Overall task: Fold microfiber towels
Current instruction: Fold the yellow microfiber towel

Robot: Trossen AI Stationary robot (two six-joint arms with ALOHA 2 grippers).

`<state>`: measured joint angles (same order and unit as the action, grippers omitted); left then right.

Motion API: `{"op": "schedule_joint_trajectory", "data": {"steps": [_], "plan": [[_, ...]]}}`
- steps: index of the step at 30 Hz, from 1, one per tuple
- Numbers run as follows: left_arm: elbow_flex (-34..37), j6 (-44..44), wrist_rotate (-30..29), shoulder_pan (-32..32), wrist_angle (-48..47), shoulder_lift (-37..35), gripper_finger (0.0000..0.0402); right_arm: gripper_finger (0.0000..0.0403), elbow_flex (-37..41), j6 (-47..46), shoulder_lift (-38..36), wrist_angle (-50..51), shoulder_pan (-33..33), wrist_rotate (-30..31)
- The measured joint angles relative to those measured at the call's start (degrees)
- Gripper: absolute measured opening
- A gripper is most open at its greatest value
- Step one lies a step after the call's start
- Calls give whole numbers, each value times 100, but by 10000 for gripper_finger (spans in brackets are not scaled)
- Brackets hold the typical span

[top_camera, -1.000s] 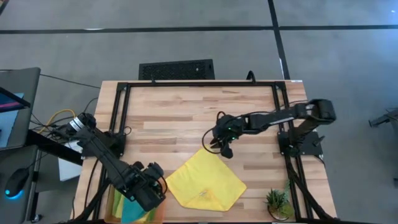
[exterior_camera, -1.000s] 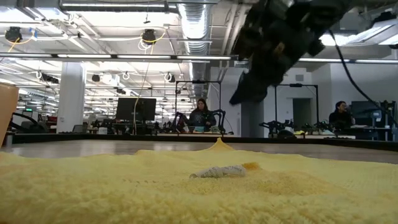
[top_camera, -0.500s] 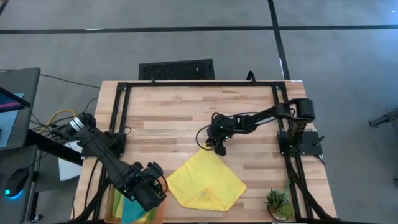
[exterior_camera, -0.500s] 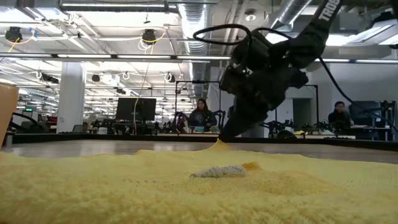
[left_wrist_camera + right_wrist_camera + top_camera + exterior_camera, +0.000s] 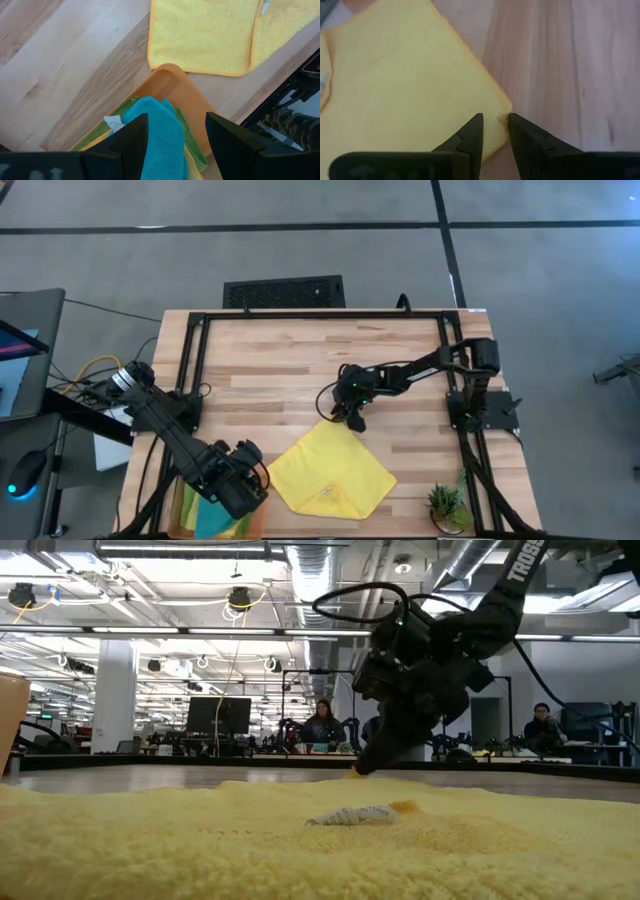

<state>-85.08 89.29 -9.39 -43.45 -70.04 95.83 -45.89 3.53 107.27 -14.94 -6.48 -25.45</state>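
The right gripper (image 5: 347,416) has dropped onto the yellow towel's (image 5: 332,472) far corner, fingers (image 5: 472,132) slightly apart astride it, ready to pinch; left gripper (image 5: 172,135) waits spread over the tray (image 5: 192,100).

Grey concrete floor (image 5: 300,250) crossed by dark seams surrounds the wooden table (image 5: 270,360). Beyond it, an open workshop hall: ceiling ducts (image 5: 310,580), strip lights (image 5: 190,632), monitors (image 5: 218,715), and seated people (image 5: 324,727) at benches.
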Motion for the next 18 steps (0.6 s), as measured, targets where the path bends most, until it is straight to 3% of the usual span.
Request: {"op": "schedule_joint_trajectory", "data": {"steps": [7, 14, 18], "plan": [[0, 33, 0, 56, 0, 0, 190, 107, -28, -195, 172, -119, 2, -2], [0, -6, 1, 172, -14, 0, 190, 18, -21, -526, 65, 27, -59, 8], [0, 134, 35, 329, -117, 0, 190, 15, -17, -468, -270, 151, -191, 138]]}}
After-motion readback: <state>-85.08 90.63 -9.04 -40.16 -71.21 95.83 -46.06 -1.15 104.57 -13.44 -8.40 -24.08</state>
